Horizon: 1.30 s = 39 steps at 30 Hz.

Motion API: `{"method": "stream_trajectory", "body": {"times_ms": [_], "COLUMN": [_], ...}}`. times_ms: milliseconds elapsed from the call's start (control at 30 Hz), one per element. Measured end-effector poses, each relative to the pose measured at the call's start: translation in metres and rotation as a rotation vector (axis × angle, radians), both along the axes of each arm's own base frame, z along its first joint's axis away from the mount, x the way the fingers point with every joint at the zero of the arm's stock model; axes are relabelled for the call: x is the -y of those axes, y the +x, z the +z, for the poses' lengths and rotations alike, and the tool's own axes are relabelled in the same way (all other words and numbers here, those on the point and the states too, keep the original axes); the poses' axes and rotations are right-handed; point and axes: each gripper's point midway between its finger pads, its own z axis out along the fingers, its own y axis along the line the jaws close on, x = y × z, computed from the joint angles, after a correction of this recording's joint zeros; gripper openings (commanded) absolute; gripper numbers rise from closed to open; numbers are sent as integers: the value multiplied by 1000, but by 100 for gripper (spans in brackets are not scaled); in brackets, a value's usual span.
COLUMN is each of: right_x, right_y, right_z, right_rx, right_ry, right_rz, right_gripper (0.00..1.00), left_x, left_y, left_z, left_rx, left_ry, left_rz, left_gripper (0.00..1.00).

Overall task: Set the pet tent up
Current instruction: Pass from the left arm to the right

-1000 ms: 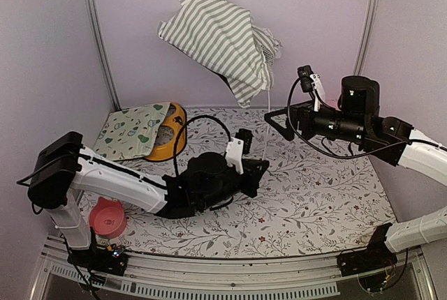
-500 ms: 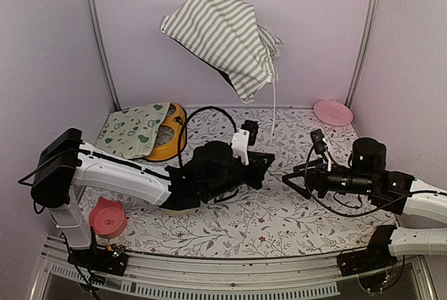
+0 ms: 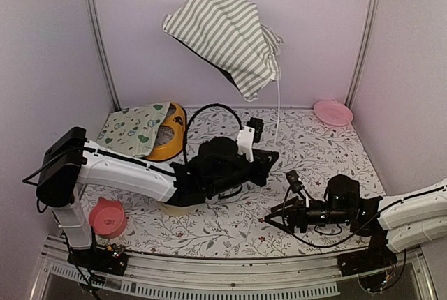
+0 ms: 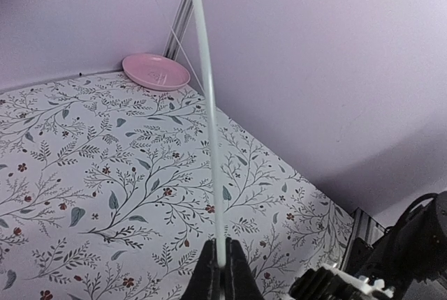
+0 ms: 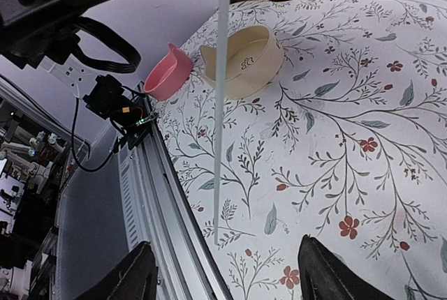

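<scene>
At the near-left corner of the desk [image 3: 328,174] we see a pink cup [image 3: 108,218]. Further back along the left edge lies a cream mat [image 3: 133,129] printed with teal and green shapes, draped partly over an orange bowl [image 3: 170,136]. A cream bowl [image 5: 241,52] sits on the near half of the desk and is largely hidden under the left arm in the overhead view.

The left arm reaches from that corner across to the middle of the desk. There the left claw [image 4: 221,275] is pinched tight on the lower part of a thin white pole [image 3: 278,115]. Its two fingers meet around the pole with no gap that we can make out.

The pole rises from this grip in a slight curve toward the back wall. The pet tent [image 3: 223,35] hangs bunched at the pole's top, a heap of grey-green and white striped fabric. It is well clear of the desk, above the middle of the far edge. We cannot tell whether it touches the wall.

Right of the middle, close to the near edge, the right claw [image 3: 269,220] lies low over the desk, pointing left. Its fingers [image 5: 140,275] stand wide apart and hold nothing. In its own camera the white pole crosses ahead of them without touching them.

A pink plate [image 3: 332,112] rests in the far-right corner.
</scene>
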Motion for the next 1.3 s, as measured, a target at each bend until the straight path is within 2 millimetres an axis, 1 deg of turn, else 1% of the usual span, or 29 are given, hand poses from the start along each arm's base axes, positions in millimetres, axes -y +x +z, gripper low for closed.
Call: {"method": "stream_trajectory", "body": {"times_ms": [267,333,400,667,833,1067,1133,1233,1300], "right_x": [-22,-25,-28,-46,-49,-54,-56,-56,-55], "right_y": [-1,-1,0,1,3,4,2,1,1], "right_z": [-14,-14,-13,-5,-7,-8,-10,-14,-15], "right_rx": [-37,-39,-41,-34,-32,-26,-30,-34,-33], "right_ry": [30,41,51,84,76,66,59,44,37], "right_rz": [-2,-4,-3,12,10,12,16,18,14], "right_gripper": [55,51,49,35,26,24,20,11,8], "left_x": [2,2,2,3,3,4,4,3,3], "left_y": [0,0,0,-1,-1,-1,-1,0,0], "left_z": [3,4,4,6,8,12,13,13,14], "left_rx": [2,2,3,7,13,21,24,28,31], "left_ry": [-8,-10,-11,-17,-22,-38,-39,-38,-39], "left_rz": [-8,-9,-10,-16,-20,-26,-26,-25,-26], "left_gripper": [0,0,0,0,0,0,0,0,0]}}
